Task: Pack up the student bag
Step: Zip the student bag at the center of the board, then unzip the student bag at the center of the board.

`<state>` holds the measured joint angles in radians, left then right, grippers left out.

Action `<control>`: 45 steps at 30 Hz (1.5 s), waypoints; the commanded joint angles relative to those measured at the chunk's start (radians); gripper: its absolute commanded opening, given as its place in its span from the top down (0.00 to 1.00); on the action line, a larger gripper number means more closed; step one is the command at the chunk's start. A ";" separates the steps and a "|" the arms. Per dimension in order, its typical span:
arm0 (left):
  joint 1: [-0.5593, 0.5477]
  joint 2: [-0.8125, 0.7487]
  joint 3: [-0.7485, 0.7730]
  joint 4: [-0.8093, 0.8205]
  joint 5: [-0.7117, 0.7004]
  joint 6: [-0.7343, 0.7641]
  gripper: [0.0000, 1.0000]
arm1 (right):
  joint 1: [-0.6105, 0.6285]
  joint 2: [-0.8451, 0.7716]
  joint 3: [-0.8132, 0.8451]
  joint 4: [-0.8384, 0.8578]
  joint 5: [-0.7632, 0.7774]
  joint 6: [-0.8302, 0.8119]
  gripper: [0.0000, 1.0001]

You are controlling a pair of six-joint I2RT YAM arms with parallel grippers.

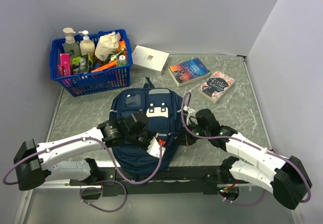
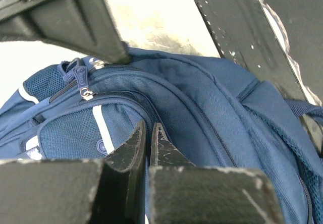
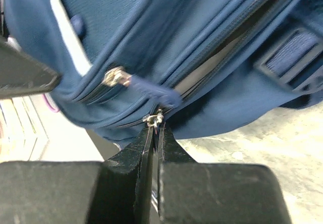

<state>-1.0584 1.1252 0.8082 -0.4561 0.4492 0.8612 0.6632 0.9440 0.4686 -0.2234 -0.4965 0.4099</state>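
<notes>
Navy student bag (image 1: 146, 128) is lying flat on a grey marbled table (image 1: 237, 118), front face up, in the lower centre of the overhead frame, between the two arms.

Nearest the camera, the arm bases are sitting along the bottom edge. The left arm is reaching in from the lower left. Its left gripper (image 2: 150, 133) is resting on the bag's lower front with its fingers pressed tightly together against the blue fabric. Whether any cloth is pinched between them cannot be told.

The right arm is reaching in from the lower right to the bag's right side. In its wrist view the right gripper (image 3: 155, 130) is clamping a small metal zipper pull (image 3: 154, 119) at the bag's edge. Just above it a pale strip is showing through a gap along the zip line.

Farther up the bag, a white patch (image 1: 160, 112) and a clear window (image 1: 135, 101) are facing upward.

Beyond the bag, a blue plastic basket (image 1: 96, 82) is sitting in the upper left, holding bottles (image 1: 70, 42) and other small items. A white box (image 1: 150, 57) is lying just to its right. Two books (image 1: 189, 71) are lying side by side in the upper right.
</notes>
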 commanded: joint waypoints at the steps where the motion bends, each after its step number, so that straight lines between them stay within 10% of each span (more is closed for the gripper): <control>1: 0.003 -0.047 0.013 -0.309 0.126 0.122 0.99 | -0.096 0.076 0.082 -0.024 0.113 -0.066 1.00; 15: 0.011 -0.085 0.006 -0.358 0.149 0.183 0.99 | -0.183 0.283 0.274 0.056 0.141 -0.112 0.99; 25: 0.138 -0.157 -0.030 0.055 -0.047 -0.076 0.99 | -0.182 0.126 0.196 0.091 0.182 -0.091 0.46; 45: 0.391 -0.196 0.204 0.136 -0.007 -0.206 0.99 | -0.149 -0.047 -0.039 0.200 0.223 -0.031 0.48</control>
<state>-0.7090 0.9546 0.9138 -0.4660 0.4801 0.6746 0.4953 0.9310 0.4423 -0.1078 -0.2771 0.3820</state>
